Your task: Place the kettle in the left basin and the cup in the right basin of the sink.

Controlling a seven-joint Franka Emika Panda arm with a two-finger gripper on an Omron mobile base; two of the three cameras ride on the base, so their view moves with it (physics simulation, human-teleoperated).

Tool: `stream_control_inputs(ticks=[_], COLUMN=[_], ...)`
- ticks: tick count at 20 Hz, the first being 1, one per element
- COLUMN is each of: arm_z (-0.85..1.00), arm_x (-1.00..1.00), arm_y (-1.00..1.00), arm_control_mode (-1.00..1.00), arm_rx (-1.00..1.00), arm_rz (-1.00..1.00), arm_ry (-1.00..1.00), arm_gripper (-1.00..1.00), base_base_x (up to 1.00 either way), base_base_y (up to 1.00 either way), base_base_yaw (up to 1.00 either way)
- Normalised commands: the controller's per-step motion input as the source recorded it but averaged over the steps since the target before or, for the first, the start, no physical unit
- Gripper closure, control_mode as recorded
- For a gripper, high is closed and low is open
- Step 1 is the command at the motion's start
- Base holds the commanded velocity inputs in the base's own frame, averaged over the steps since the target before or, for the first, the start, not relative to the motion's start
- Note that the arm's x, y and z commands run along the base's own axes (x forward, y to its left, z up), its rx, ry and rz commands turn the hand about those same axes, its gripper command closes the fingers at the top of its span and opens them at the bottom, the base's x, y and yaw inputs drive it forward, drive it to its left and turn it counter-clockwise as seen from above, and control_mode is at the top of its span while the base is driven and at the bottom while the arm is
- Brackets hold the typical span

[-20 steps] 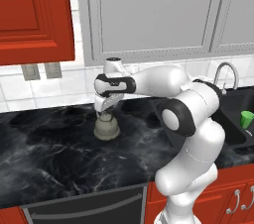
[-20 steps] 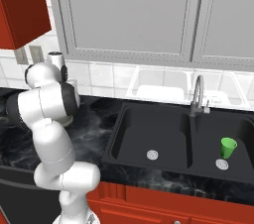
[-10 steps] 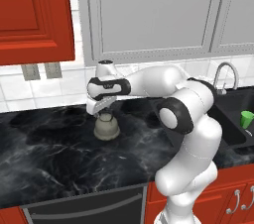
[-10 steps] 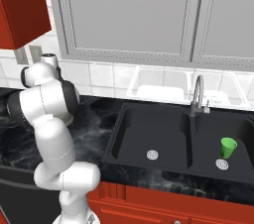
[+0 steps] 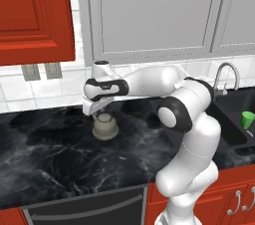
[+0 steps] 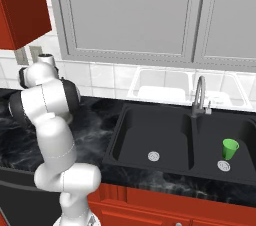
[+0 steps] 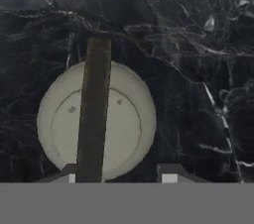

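Left base view: the gripper (image 5: 101, 111) hangs right over one kettle (image 5: 105, 127) on the black marble tabletop (image 5: 55, 154), lined up for its handle.

Right base view: one green cup (image 6: 230, 148) already stands in the right basin (image 6: 225, 145); the left basin (image 6: 152, 137) awaits the kettle.

Hand view: the jaws straddle the handle (image 7: 94, 114); whether they grip it, I cannot tell.
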Motion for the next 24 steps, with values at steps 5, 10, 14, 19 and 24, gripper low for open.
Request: stream_control_inputs(ticks=[5, 10, 14, 19, 24], arm_z=[0.0, 0.09, 0.52, 0.35, 0.13], arm_x=[0.02, 0.03, 0.02, 0.02, -0.01], arm_y=[0.0, -0.04, -0.35, -0.66, -0.79], arm_control_mode=[-1.0, -1.0, -1.0, -1.0, -1.0], arm_rx=[0.0, 0.0, -0.02, -0.02, 0.0], arm_rz=[0.0, -0.05, -0.08, -0.1, -0.1], arm_ry=[-0.01, 0.08, 0.13, 0.11, 0.06], arm_gripper=[1.0, 1.0, 1.0, 1.0, 1.0], base_base_x=[0.0, 0.0, 0.0, 0.0, 0.0], base_base_y=[0.0, 0.0, 0.0, 0.0, 0.0], base_base_yaw=[0.0, 0.0, 0.0, 0.0, 0.0])
